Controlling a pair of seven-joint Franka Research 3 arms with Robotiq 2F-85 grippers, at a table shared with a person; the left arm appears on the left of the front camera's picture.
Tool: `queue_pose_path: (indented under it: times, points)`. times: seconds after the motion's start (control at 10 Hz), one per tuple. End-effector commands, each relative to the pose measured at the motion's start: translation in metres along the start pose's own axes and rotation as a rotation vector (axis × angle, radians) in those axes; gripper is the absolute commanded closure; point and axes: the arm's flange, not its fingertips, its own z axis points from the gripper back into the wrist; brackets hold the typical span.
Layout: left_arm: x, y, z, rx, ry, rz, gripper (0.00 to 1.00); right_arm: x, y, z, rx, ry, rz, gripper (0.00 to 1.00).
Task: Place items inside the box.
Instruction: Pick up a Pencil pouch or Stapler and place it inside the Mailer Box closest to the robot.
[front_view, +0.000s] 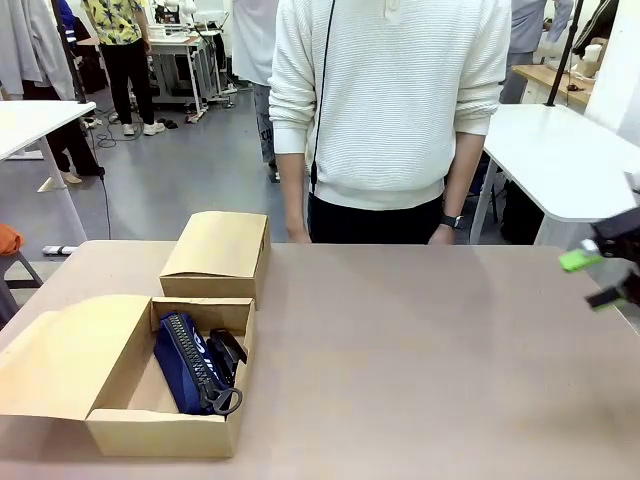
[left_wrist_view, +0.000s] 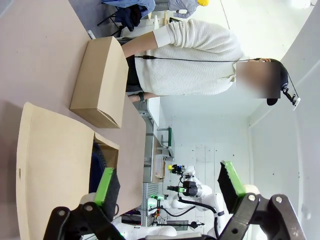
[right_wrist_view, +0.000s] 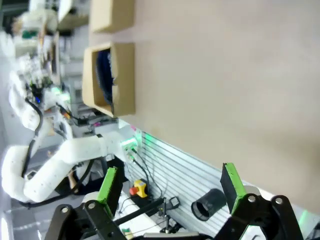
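The open cardboard box (front_view: 165, 432) sits at the table's near left, its lid (front_view: 70, 355) folded out to the left. Inside lie a navy zip pouch (front_view: 183, 362) and a black stapler (front_view: 229, 350). My right gripper (front_view: 592, 280) hovers at the far right edge above the table, open and holding nothing. In the right wrist view its green pads (right_wrist_view: 109, 182) stand wide apart, with the box (right_wrist_view: 122, 75) far off. My left gripper (left_wrist_view: 167, 182) is open and holds nothing, out of the front view.
A closed cardboard box (front_view: 215, 255) stands just behind the open one. A person in a white sweater (front_view: 390, 100) stands at the far edge, hands down by the table. The brown table (front_view: 420, 370) stretches bare from the middle to the right.
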Motion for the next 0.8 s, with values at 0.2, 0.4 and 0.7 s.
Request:
queue_pose_path:
  times: [0.2,0.4,0.7]
  points:
    - [-0.001,0.0,0.001,-0.016,0.001,-0.016,0.0,0.0,0.0,0.0,0.0,0.0,0.0,0.0]
    - [-0.001,0.0,0.001,-0.016,0.001,-0.016,0.0,0.0,0.0,0.0,0.0,0.0,0.0,0.0]
    - [-0.001,0.0,0.001,-0.016,0.001,-0.016,0.0,0.0,0.0,0.0,0.0,0.0,0.0,0.0]
